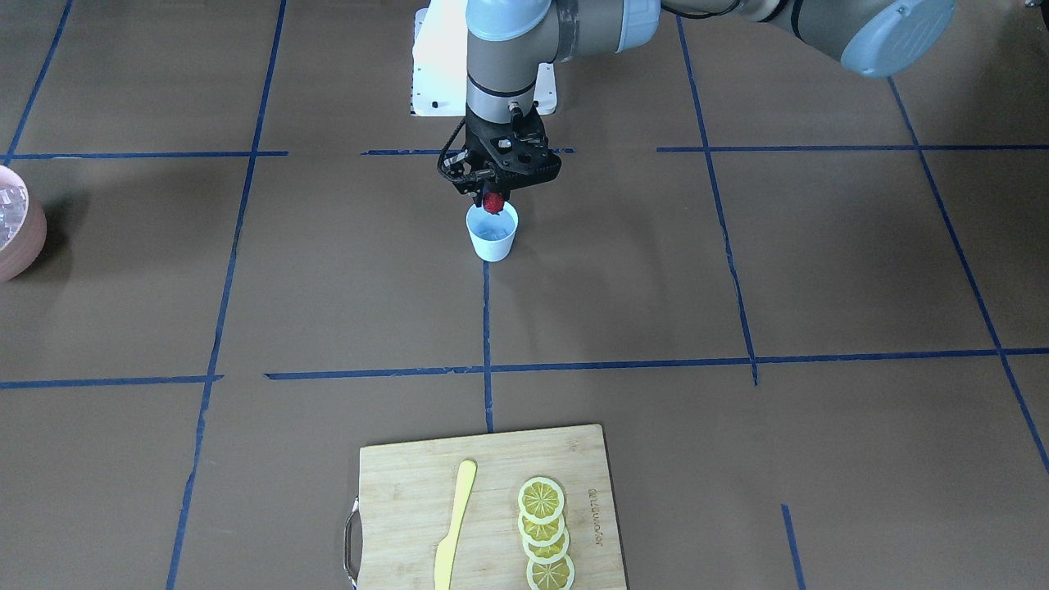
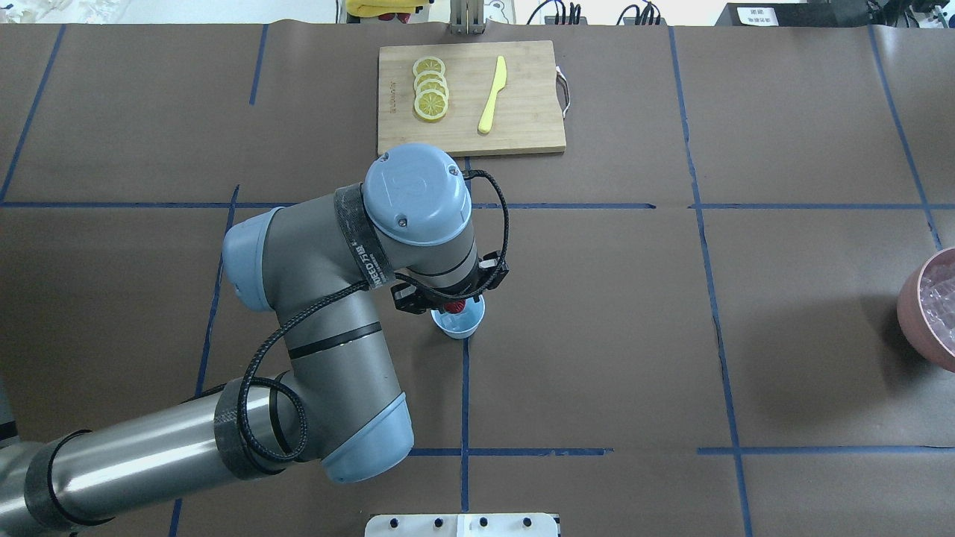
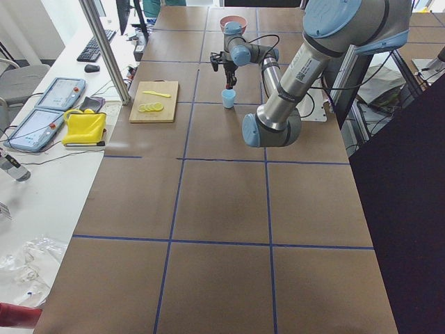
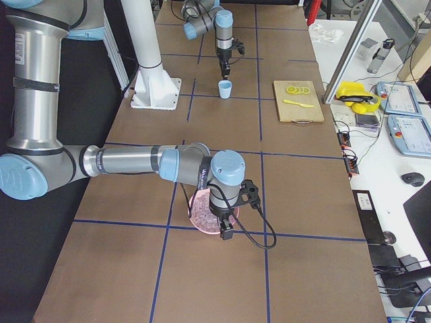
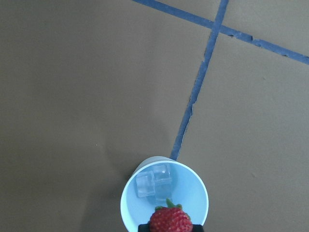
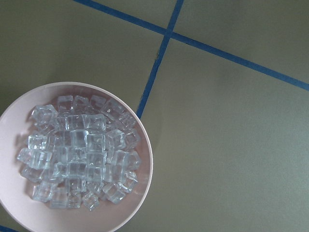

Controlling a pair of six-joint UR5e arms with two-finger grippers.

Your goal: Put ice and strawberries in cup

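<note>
The strawberry (image 5: pixel 170 221) hangs right over the mouth of the cup (image 1: pixel 492 239), between the opening fingers of the left gripper (image 1: pixel 494 195). In the left wrist view the berry covers the near part of the opening, and its green top points up the picture toward 2 ice cubes (image 5: pixel 153 180) lying on the pale blue bottom. So the berry's long axis seems to lie across the cup, not down into it. The relation that matters is vertical: the berry is above the opening and inside the rim's outline, though toward 1 side. I judge that letting go here would drop it in beside the cubes. The cup stands upright near the table's middle, on a blue tape line.

The right gripper (image 4: pixel 223 231) is well apart from the cup, over the pinkish bowl (image 6: pixel 146 145) with its heap of ice (image 6: pixel 77 150). It shows only in the exterior right view, so I cannot tell how far open it is.

Farther out, the cutting board (image 1: pixel 393 492) carries 4 lemon slices (image 1: pixel 542 533) and a yellow knife (image 1: pixel 455 524). A printed mark runs along 1 edge of the board, and a black band on the left arm bears white lettering. Neither can be read with certainty.
</note>
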